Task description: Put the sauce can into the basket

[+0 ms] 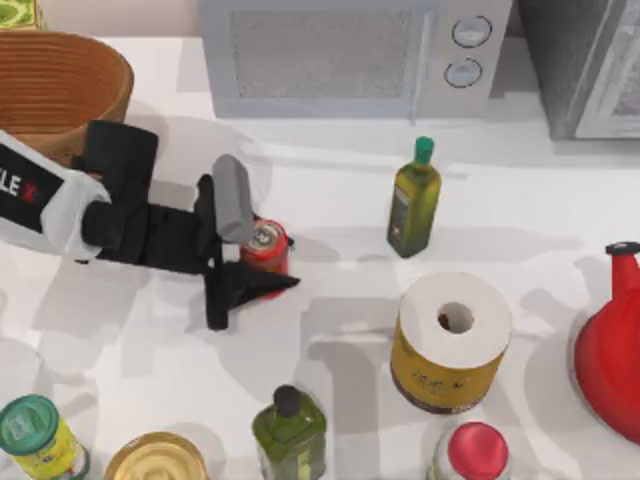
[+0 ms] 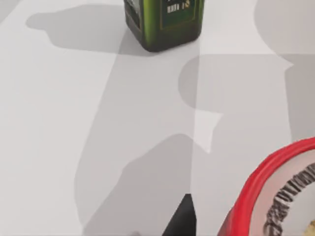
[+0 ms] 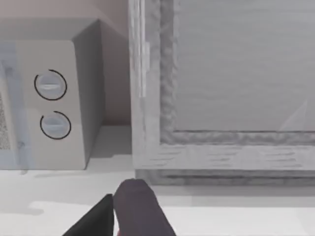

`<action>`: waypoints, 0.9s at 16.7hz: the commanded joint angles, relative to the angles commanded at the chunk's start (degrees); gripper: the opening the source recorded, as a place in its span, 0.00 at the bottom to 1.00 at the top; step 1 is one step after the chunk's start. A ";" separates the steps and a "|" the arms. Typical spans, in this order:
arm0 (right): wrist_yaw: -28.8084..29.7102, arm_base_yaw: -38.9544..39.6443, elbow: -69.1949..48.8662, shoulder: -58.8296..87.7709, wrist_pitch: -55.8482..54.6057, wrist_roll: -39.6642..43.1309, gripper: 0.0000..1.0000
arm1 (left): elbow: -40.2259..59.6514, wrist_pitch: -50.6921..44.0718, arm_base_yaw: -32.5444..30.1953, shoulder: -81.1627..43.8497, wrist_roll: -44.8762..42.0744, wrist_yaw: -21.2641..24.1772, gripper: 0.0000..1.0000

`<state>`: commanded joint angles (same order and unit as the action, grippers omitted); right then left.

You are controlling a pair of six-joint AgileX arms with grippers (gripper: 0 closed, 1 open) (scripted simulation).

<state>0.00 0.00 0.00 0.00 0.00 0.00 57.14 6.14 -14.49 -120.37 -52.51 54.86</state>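
The left tool (image 1: 255,262) sits left of centre in the top view, its dark fingers set on either side of the sauce can (image 1: 266,245) and open around it, one above the can and one below it. The can stands upright on the white tabletop (image 1: 500,220), and its red rim (image 2: 266,182) crowds the lower right of the left wrist view beside a dark fingertip (image 2: 183,216). The wicker basket (image 1: 95,70) lies at the upper left of the top view, apart from the can. A green-capped olive oil bottle (image 1: 414,200) stands right of the can, with a paper towel roll (image 1: 450,340) below it and a microwave (image 1: 350,55) along the top edge. The right tool (image 3: 123,214) faces the microwave's dials (image 3: 51,103); I cannot tell how its fingers stand.
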 joint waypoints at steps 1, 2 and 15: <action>0.00 0.00 0.00 0.00 0.00 0.00 1.00 | 0.00 0.00 0.00 0.00 0.00 0.00 0.25; 0.00 0.00 0.00 0.00 0.00 0.00 1.00 | 0.00 0.00 0.00 0.00 0.00 0.00 0.17; 0.00 0.00 0.00 0.00 0.00 0.00 1.00 | 0.02 -0.10 -0.04 0.66 0.55 0.15 0.00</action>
<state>0.00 0.00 0.00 0.00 0.00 0.00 57.16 6.05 -14.53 -119.70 -51.96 55.01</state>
